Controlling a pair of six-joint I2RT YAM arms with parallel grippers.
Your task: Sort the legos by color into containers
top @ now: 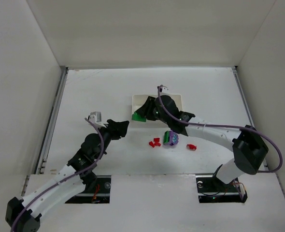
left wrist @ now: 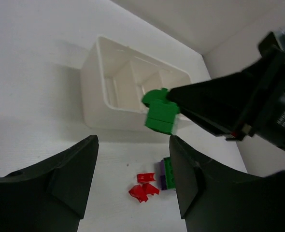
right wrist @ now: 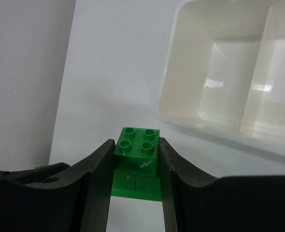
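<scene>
Table, green lego in right tool

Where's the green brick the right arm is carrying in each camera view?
Top external: green brick centre, at the white tray's lower left corner.
Left wrist: centre, against the tray's near wall.
Right wrist: bottom centre, tray upper right.
Shared landmark: the white tray.

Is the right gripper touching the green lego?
Touching: right wrist view shows the right gripper clamping the green lego on both sides, no gap.
</scene>
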